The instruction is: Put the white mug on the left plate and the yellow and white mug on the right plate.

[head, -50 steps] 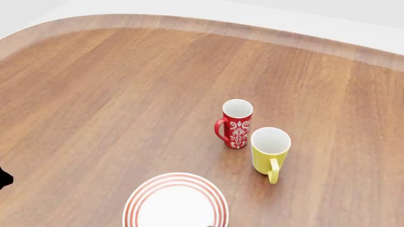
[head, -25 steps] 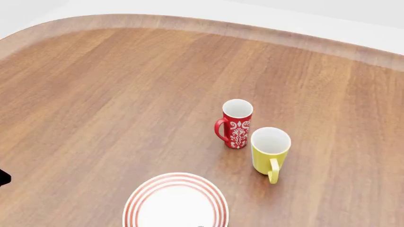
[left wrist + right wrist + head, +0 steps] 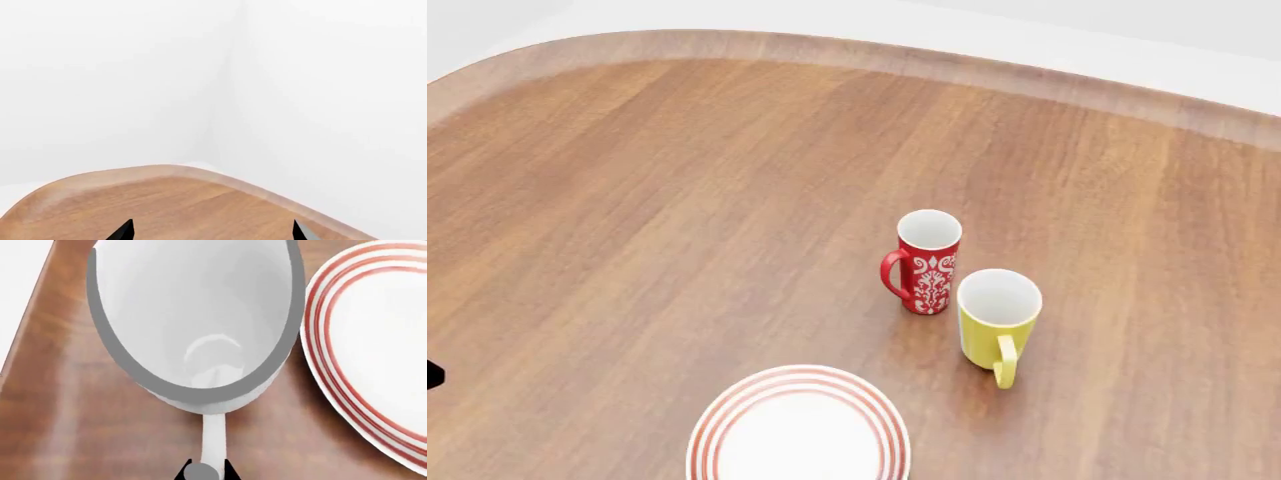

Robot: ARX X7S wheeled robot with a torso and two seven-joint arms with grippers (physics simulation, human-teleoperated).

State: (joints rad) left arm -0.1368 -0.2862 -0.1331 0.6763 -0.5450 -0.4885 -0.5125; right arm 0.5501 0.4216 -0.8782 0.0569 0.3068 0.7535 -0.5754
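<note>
The yellow and white mug stands upright on the wooden table, its handle towards me. One red-ringed plate lies at the near edge of the head view; I cannot tell which plate it is. The white mug fills the right wrist view, standing on the table beside a red-ringed plate; it is out of the head view. My right gripper is shut on the mug's handle. My left gripper is open and empty, facing the table's far rounded edge.
A red mug with a white floral pattern stands upright just behind and left of the yellow mug, almost touching it. A dark bit of my left arm shows at the head view's left edge. White walls rise behind the table.
The dark bit of the left arm at the head view's left edge has slipped further out of view. A small dark speck at the bottom edge by the plate is gone.
</note>
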